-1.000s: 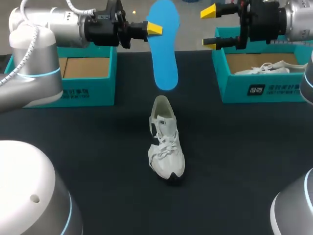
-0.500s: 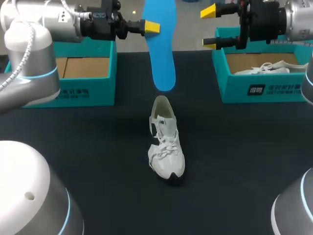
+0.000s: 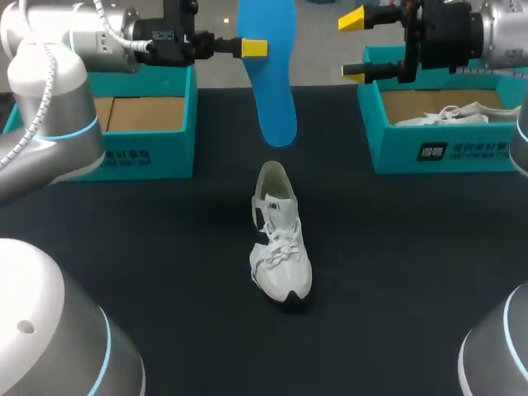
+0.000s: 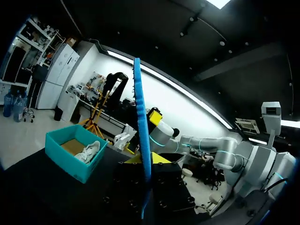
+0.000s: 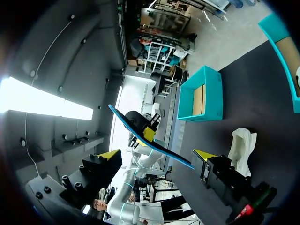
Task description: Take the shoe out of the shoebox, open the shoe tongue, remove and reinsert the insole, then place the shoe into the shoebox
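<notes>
Shifted: insole and left gripper, slightly up-left, upper middle.
Left gripper: clamped on insole; I hold it clear of shoe for reinserting.
Right gripper: apart, empty, upper right.
Shoe: centre, on worktop.

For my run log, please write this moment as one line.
left gripper: shut on flat blue insole, in air | right gripper: open, empty | white lace-up shoe: on black table

Robotics lab: left arm, right arm, black table, teal shoebox.
</notes>
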You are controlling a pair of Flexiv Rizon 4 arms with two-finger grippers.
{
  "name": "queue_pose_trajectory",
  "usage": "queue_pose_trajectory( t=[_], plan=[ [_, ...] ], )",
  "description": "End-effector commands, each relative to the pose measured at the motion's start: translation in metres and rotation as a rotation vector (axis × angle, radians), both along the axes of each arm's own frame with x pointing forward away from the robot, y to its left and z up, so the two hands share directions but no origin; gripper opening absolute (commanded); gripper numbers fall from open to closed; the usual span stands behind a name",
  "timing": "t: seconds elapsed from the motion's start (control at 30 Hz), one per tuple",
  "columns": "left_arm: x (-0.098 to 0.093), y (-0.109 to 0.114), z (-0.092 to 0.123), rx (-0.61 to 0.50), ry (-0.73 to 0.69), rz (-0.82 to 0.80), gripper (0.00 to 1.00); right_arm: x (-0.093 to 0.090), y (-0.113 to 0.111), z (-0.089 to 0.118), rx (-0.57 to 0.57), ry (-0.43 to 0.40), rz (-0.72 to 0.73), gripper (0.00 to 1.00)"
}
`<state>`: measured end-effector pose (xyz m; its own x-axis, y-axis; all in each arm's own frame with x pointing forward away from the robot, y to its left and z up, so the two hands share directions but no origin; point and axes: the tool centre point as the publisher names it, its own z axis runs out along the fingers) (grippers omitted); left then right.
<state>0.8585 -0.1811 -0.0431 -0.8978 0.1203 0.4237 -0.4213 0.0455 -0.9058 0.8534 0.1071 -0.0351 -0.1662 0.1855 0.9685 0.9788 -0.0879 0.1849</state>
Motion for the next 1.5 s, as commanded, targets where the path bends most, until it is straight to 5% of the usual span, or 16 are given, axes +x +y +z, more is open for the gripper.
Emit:
queue_pose_trajectory(
  t=[0.03, 0.57, 0.8, 1.0, 1.5],
  plan=[
    [0.001, -0.002, -0.002, -0.067, -0.557, 0.033, 0.00, 0.001, 0.002, -0.001, 0.000, 0.000, 0.000, 1.00],
    [0.001, -0.002, -0.002, -0.067, -0.557, 0.033, 0.00, 0.001, 0.002, -0.001, 0.000, 0.000, 0.000, 1.00],
    [0.014, 0.002, -0.017, -0.082, -0.836, 0.053, 0.00, 0.001, 0.002, -0.001, 0.000, 0.000, 0.000, 1.00],
    [0.026, 0.003, -0.023, -0.050, -1.262, 0.127, 0.00, 0.001, 0.002, -0.001, 0.000, 0.000, 0.000, 1.00],
    [0.026, 0.003, -0.023, -0.050, -1.262, 0.127, 0.00, 0.001, 0.002, -0.001, 0.000, 0.000, 0.000, 1.00]
  ],
)
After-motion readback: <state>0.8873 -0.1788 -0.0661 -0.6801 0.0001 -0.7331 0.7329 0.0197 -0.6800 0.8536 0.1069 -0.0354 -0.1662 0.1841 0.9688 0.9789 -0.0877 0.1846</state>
